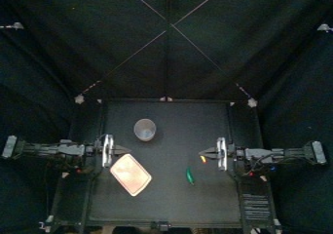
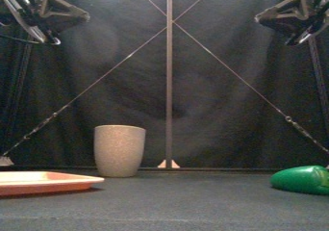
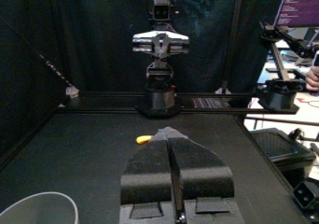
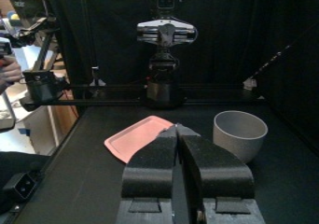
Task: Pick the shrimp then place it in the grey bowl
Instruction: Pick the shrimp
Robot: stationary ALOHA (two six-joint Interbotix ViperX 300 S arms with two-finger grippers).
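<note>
The shrimp is a small orange toy lying on the table between the two arms; in the top view it shows only as a tiny speck near the right gripper. The grey bowl is a tall speckled cup standing upright at the back left of the middle. My left gripper hangs high at the table's left side, its jaws shut with nothing in them. Opposite it, my right gripper is also raised at the right side, shut and holding nothing.
A flat pink tray lies in front of the cup on the left. A green toy rests at the front right.
</note>
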